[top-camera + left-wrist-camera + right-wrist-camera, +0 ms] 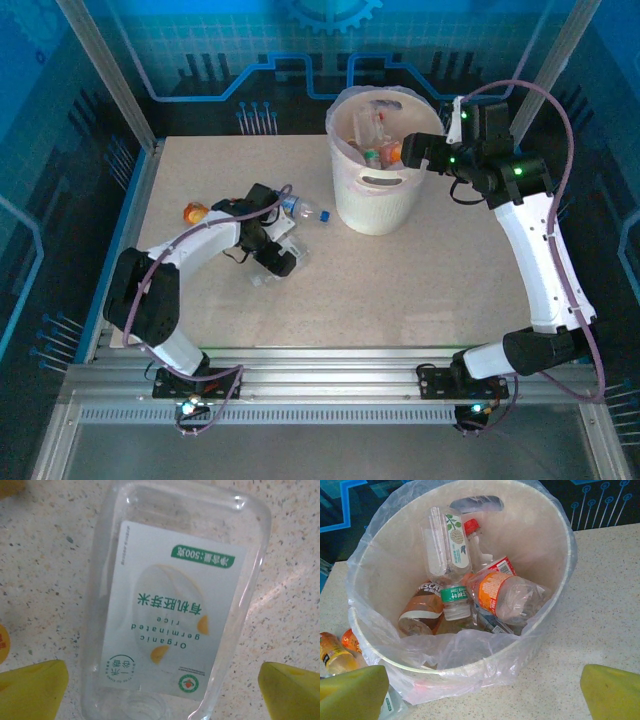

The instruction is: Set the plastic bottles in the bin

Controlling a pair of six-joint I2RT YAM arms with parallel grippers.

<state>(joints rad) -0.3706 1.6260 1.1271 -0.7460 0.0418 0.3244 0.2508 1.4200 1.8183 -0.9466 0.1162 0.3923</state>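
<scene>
We find the bin (375,200) standing on the tabletop (440,270) toward its far edge, a little right of the middle, lined with a thin clear bag (470,650). Several plastic bottles (505,595) are heaped inside it, among them a brown-labelled bottle (422,612) leaning on the wall and a tall clear bottle (447,542) with a leaf on its label. Just outside the bin wall, the right wrist view shows two small orange bottles (335,652) on the tabletop. The right claw (415,150) hangs over the bin's right rim, its fingers (612,690) spread wide and grasping nothing. Left of the bin lies a blue-capped bottle (305,211), and nearer the left edge a lone orange bottle (195,212). The left claw (275,258) is low over the tabletop left of the middle, released, its fingers (30,690) wide on either side of a flat clear rice-labelled bottle (175,610) without touching it.
</scene>
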